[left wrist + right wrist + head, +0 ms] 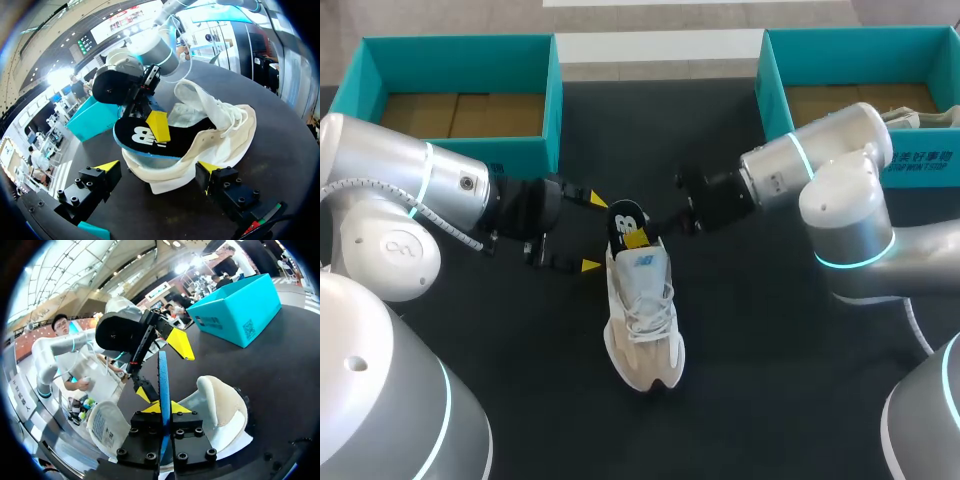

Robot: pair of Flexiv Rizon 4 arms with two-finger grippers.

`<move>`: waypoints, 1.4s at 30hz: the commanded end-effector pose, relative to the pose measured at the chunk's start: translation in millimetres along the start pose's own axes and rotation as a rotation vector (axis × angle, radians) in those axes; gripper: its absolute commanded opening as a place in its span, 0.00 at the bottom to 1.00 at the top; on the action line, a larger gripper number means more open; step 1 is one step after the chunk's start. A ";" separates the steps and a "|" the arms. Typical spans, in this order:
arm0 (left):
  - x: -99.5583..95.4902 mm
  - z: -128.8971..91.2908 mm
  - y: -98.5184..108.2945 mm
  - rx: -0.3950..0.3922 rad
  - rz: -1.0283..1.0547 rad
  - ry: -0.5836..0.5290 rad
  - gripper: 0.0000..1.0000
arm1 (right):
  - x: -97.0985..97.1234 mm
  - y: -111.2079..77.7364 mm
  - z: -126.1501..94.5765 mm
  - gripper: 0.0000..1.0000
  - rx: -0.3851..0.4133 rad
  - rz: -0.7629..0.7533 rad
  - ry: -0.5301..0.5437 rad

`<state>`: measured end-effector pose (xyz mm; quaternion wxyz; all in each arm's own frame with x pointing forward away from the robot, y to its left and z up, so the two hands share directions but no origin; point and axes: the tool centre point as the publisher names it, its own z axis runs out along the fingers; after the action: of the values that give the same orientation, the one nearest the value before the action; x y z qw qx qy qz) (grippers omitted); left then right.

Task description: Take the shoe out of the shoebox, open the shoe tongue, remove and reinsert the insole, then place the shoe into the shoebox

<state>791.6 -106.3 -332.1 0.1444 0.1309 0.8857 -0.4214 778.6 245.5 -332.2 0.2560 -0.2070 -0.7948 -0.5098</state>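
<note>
The right end effector (161,408) is pinching the blue-edged insole (163,382) between its yellow tips, above the cream shoe (222,412) lying on the dark counter (285,365). Ahead, the left end effector (162,369) is holding its fingers spread, and a teal shoebox (240,310) is sitting beyond.

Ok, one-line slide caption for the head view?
Jaws of the right arm shut on the insole, partly out of the shoe; left arm jaws open beside its heel.

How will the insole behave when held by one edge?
The insole looks thin, so probably light. The right tool pinches one end, yet edge-on it looks straight, so likely springy, not limp. Pushed into the shoe, it may bend.
</note>
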 end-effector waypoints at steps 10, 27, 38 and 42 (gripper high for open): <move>-0.4 1.3 -0.5 -0.004 0.000 0.002 1.00 | 17.7 -42.0 10.7 0.00 0.106 0.133 0.014; -0.4 1.3 -0.5 -0.004 0.000 0.002 1.00 | 7.0 -7.5 -7.1 0.35 0.091 0.058 -0.035; -0.4 1.3 -0.5 -0.004 0.000 0.002 1.00 | -8.5 -2.1 -3.4 0.00 0.104 0.061 -0.033; -0.4 1.3 -0.5 -0.004 0.000 0.002 1.00 | -4.1 -15.3 1.5 0.00 0.117 0.093 -0.021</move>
<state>791.6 -106.3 -332.1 0.1444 0.1309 0.8857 -0.4214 776.1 237.5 -340.2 0.2825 -0.2303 -0.8161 -0.4486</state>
